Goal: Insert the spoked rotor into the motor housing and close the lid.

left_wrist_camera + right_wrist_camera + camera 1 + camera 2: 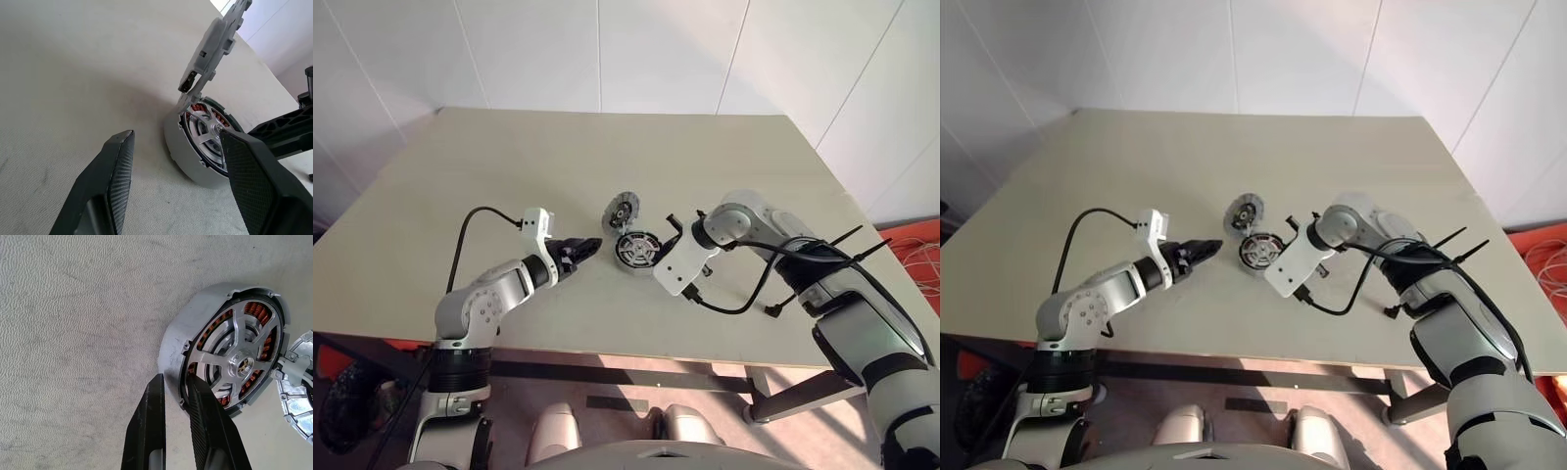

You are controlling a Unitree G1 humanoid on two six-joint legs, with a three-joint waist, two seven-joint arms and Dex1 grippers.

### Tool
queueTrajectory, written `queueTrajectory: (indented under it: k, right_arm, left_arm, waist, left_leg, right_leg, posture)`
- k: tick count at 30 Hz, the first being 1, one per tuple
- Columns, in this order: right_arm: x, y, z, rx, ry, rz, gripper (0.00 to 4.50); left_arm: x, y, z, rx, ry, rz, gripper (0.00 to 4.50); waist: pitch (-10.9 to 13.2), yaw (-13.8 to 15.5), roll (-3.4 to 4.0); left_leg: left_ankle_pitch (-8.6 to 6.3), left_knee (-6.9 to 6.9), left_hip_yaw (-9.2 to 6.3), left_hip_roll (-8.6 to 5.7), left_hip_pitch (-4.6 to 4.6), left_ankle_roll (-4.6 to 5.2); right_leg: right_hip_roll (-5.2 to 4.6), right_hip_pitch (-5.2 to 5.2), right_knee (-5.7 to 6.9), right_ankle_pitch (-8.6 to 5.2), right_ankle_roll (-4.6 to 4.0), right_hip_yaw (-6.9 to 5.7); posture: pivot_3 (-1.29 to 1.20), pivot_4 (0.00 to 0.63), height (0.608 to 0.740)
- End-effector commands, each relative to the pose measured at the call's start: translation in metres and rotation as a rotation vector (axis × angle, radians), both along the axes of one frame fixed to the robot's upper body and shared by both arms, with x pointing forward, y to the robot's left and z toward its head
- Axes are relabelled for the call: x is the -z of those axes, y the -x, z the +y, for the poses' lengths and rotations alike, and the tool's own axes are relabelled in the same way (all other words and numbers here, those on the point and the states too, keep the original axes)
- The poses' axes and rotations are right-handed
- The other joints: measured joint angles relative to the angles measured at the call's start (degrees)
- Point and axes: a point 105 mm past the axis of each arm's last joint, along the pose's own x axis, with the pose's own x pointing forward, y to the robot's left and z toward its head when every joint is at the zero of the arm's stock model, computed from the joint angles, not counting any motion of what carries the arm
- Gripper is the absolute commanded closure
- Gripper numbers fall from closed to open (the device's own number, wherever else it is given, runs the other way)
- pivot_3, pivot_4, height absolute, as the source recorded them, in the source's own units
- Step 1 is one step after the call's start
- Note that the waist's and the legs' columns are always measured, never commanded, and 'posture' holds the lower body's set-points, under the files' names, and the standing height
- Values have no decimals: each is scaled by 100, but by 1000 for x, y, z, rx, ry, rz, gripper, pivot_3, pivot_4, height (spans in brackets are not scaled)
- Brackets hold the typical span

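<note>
The motor housing lies on the beige table between my two arms. The spoked rotor sits inside it, silver spokes over copper windings. The lid stands upright, open, at the housing's far edge, ribbed face toward me. My right gripper points down at the housing's near-right rim, fingers close together: one outside the grey wall, the other over the rotor's black rim. My left gripper is open, a short way left of the housing and aimed at it, holding nothing.
A black cable loops from my right wrist over the table near its front edge. Another cable arcs above my left forearm. White wall panels rise behind the table's far edge.
</note>
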Motion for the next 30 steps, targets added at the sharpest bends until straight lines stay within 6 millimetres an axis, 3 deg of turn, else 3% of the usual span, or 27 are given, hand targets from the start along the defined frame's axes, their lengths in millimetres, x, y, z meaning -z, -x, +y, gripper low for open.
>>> queueTrajectory:
  k: [1,3,12,23,30]
  right_arm:
    - [7,3,2,-12,16,18,4104]
    - [6,3,1,-12,16,18,4461]
    - [1,1,-6,10,14,-1,4493]
    - [-20,4,-27,95,6,-33,4493]
    - [-43,26,-38,182,-15,16,4493]
  left_arm:
    - [-12,0,0,0,10,-47,1527]
    - [-12,0,0,-1,11,-47,1527]
    - [-11,-1,-2,1,17,-45,1527]
    - [-8,-1,-5,-4,33,-37,1527]
    - [0,3,-9,-11,52,-17,1527]
  waist:
    - [0,-3,0]
    - [0,-12,-2]
    - [1,-27,-2]
    - [5,145,-1]
    - [8,224,0]
  left_leg:
    - [2,0,0,6,0,-3]
    - [4,-2,0,14,2,-6]
    - [6,-4,1,16,-5,-10]
    - [4,-10,0,10,-40,-6]
    - [3,-14,1,12,-64,-2]
  right_leg:
    - [6,0,0,1,-2,0]
    - [12,0,0,2,-4,0]
    - [15,-7,-5,6,-10,0]
    - [13,-24,-27,6,-11,-1]
    - [12,-53,-30,6,-11,-2]
  posture:
    - [0,0,740]
    - [0,0,740]
    - [0,0,740]
    - [0,0,740]
    - [0,0,740]
